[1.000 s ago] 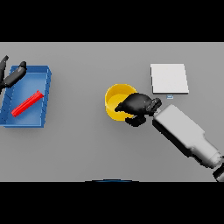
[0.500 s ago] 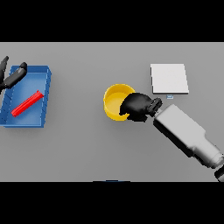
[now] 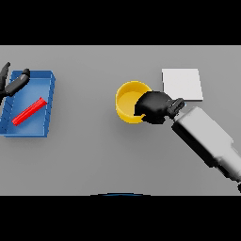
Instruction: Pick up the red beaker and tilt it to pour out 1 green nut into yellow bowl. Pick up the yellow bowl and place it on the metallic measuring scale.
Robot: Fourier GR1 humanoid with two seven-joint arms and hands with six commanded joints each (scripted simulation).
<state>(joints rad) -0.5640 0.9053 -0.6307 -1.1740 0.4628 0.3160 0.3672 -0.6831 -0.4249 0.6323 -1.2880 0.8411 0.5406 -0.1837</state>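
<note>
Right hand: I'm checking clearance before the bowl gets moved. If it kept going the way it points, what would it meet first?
The right hand points toward the view's left and is already curled on the yellow bowl. Beyond the bowl lies bare table, then the blue tray, though height is hard to judge.

Bare table (image 3: pixel 94 155) between blue tray (image 3: pixel 47 87) and yellow bowl (image 3: pixel 129 101).
</note>
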